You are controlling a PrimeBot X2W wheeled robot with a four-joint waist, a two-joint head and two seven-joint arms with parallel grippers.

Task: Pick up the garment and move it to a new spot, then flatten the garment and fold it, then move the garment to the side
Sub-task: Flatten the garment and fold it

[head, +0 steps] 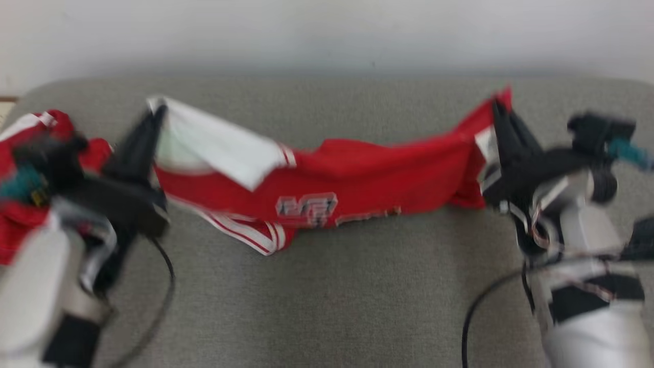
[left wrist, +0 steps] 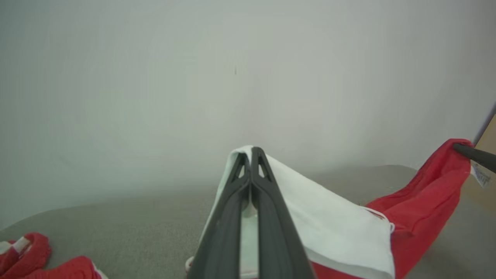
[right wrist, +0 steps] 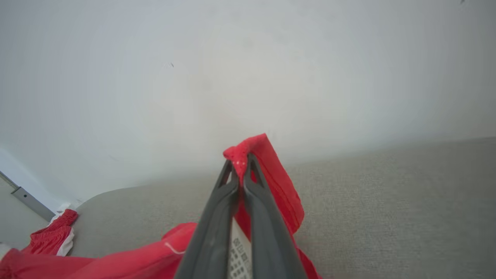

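The garment point(head: 357, 176) is red with white trim and a white inner lining, stretched between my two grippers above the grey cushion point(head: 327, 296). My left gripper point(head: 157, 110) is shut on its white left corner, which the left wrist view shows as white cloth point(left wrist: 329, 224) clamped at the left gripper's tips point(left wrist: 251, 152). At the other end my right gripper point(head: 498, 105) is shut on the red right corner; in the right wrist view a bunch of red fabric point(right wrist: 285, 186) sticks out past the right gripper's tips point(right wrist: 241, 161). The garment's middle sags toward the cushion.
More red-and-white clothing point(head: 30, 168) lies at the far left of the cushion, partly behind my left arm; it appears as red clothing point(left wrist: 35, 259) at the lower left of the left wrist view. A pale wall point(head: 327, 36) rises behind the cushion. Cables hang from both wrists.
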